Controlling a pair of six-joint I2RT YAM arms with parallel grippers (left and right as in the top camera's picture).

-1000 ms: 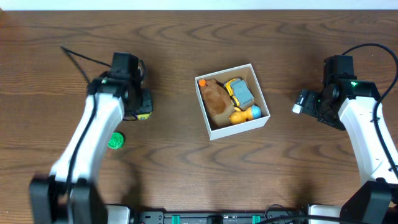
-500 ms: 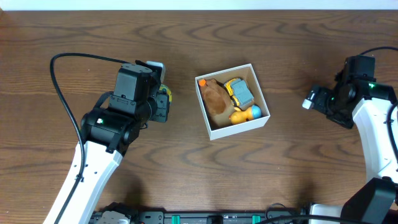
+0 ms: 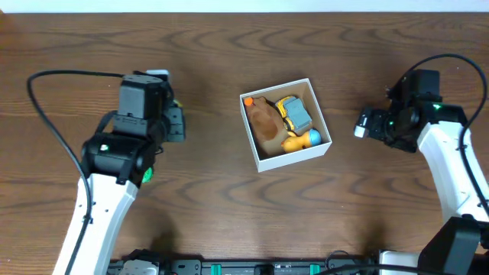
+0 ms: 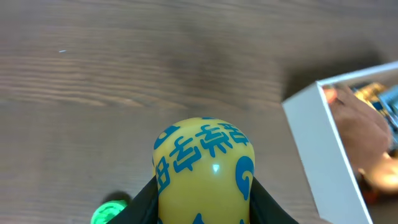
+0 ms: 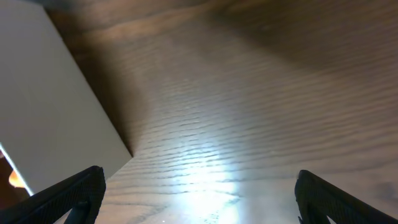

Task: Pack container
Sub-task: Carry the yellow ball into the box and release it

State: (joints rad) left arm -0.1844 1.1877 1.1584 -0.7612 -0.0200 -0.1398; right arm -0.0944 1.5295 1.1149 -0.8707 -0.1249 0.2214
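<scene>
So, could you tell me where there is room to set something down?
Bare wood: between the left end effector, gripping a yellow toy, and the container; also between container and right end effector. The container is crowded with toys.

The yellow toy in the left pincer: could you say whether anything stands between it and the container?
Nothing visible does; only bare table separates the yellow toy and the container. The green piece lies on the far side.

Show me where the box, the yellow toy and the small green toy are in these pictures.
box (image 3: 295, 155), overhead view, on its white near wall.
yellow toy (image 4: 203, 163), left wrist view, on its rounded top with blue marks.
green toy (image 4: 109, 213), left wrist view, on its top face.
</scene>
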